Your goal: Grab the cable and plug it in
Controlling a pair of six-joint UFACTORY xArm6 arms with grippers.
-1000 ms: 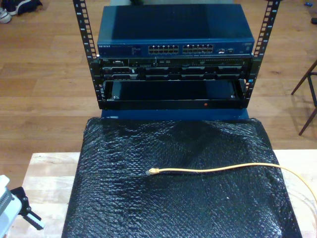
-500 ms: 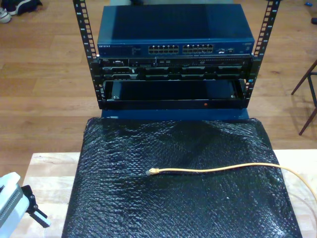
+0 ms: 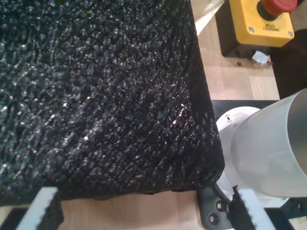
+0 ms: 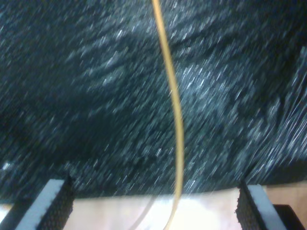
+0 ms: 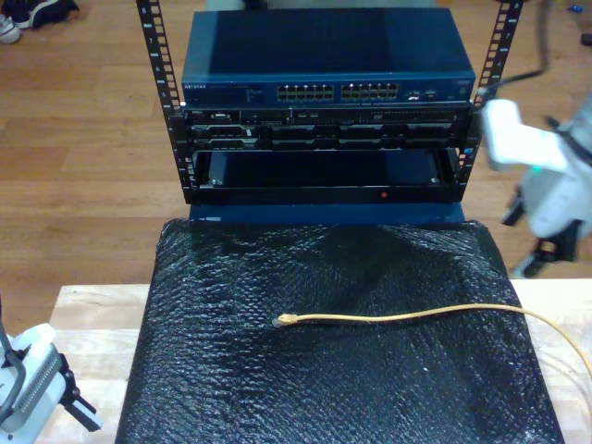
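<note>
1. my first gripper (image 3: 144, 211) has its fingers spread wide with nothing between them. it hangs over the corner of the black bubble-wrap mat (image 3: 96, 96), where the mat's edge meets the pale wooden table (image 3: 144, 213).
2. in the exterior view my first gripper (image 5: 79, 412) sits at the lower left of the frame, low, just off the mat's left edge.
3. my second gripper (image 4: 153, 203) is also parted wide, its padded fingertips (image 4: 60, 199) well apart. the cable (image 4: 175, 110) runs between them without touching either; that view is smeared with motion blur.
4. in the exterior view an arm (image 5: 541, 171) stands at the right of the frame, raised, beside the black rack's (image 5: 157, 83) right post; it is blurred.
5. the cable (image 5: 407, 316) lies on the mat (image 5: 333, 370), its plug (image 5: 284, 320) near the mat's middle. the yellow line goes right across the mat, then curves down off the right edge.
6. the mat around the plug is bare. the blue network switch (image 5: 328, 60) sits on the rack at the top centre, its ports facing the mat.
7. a yellow emergency-stop box (image 3: 261, 19) and a white arm base (image 3: 268, 148) sit on the table past the mat's corner.
</note>
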